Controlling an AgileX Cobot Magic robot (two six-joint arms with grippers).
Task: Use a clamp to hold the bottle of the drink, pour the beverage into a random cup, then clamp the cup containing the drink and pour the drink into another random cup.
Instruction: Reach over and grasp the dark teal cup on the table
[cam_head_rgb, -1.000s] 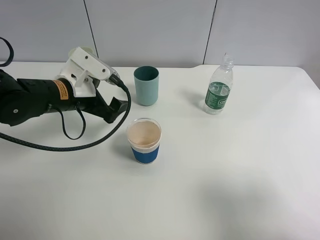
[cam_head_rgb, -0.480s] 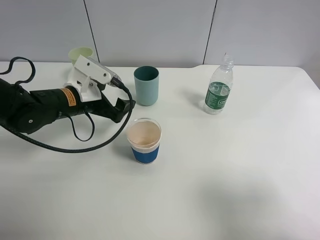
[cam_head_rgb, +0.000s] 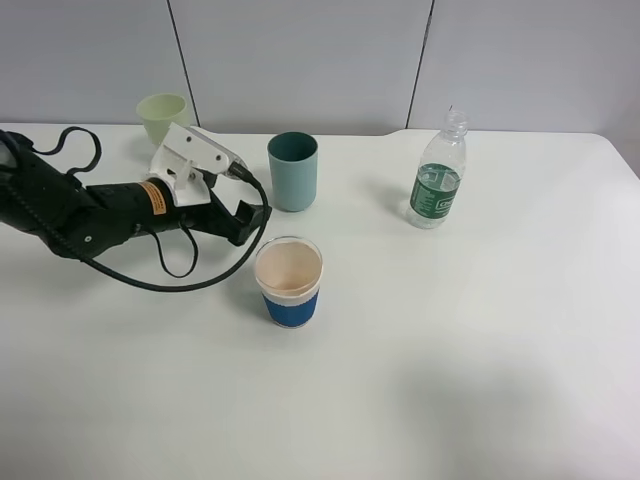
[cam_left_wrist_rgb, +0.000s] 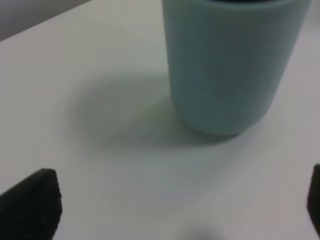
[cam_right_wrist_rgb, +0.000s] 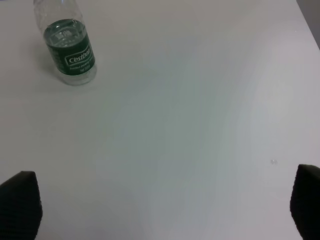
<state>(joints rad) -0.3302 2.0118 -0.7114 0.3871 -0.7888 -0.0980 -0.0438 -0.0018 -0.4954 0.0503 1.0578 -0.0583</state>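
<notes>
From the high camera, the white surface (cam_head_rgb: 480, 340) carries four task things: three cups and one bottle. A pale green cup (cam_head_rgb: 162, 114) stands at the far edge near the far left corner. A teal cup (cam_head_rgb: 293, 172) stands near the far edge, left of its middle. A paper cup (cam_head_rgb: 289, 284) with a blue sleeve stands upright toward the middle of the surface, apart from the others; whether it holds liquid I cannot tell. The one bottle (cam_head_rgb: 438, 182), clear with a green label, stands upright near the far edge, toward the far right corner. One arm shows here, the left arm (cam_head_rgb: 90, 212), lying low over the left side with several black cables (cam_head_rgb: 160, 287) looping off it. Its left hand (cam_head_rgb: 245, 222) sits between the teal cup and the paper cup, touching neither.

In the left wrist view, one cup shows, the teal one, close ahead and upright. The two dark fingertips (cam_left_wrist_rgb: 31, 206) of the left hand stand far apart, with only bare surface between them.

In the right wrist view, one bottle shows, well ahead of the right hand (cam_right_wrist_rgb: 162, 207). Its two fingertips are spread wide and hold nothing.
</notes>
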